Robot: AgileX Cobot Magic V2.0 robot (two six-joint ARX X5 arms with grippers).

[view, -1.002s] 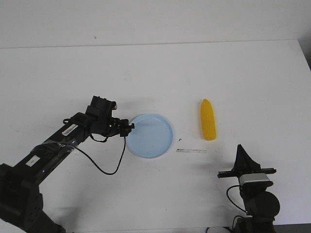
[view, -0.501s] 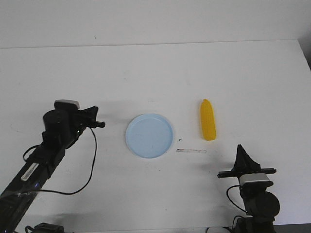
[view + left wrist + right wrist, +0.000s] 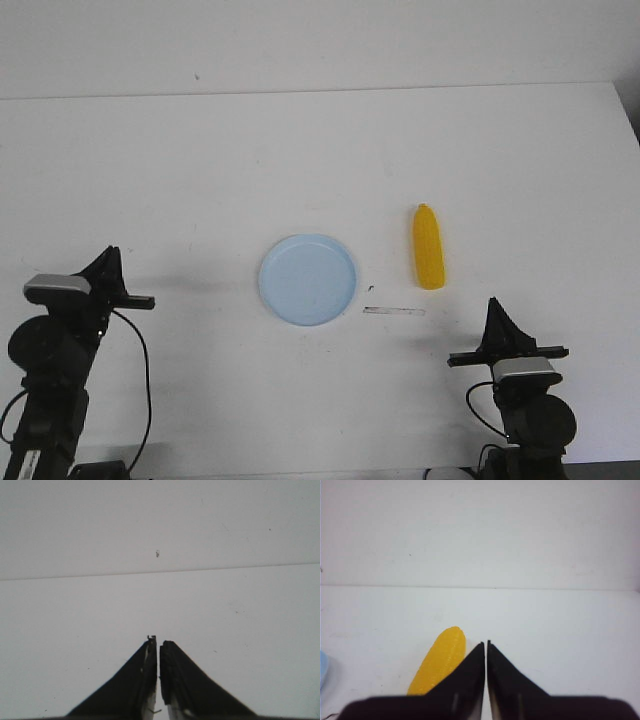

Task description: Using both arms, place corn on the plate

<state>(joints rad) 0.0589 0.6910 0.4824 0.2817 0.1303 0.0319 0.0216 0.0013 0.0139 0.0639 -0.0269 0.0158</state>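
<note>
Two things lie on my white table: the plate near the middle and the corn to its right, well apart from it, pointing away from me. A thin pale strip sits on the table between them, nearer me. Nothing rests in the plate. My left gripper is clenched on nothing, back at the table's left near edge; earlier that arm reached to the plate's left rim. My right gripper is likewise closed and empty, parked on my side of the corn.
</note>
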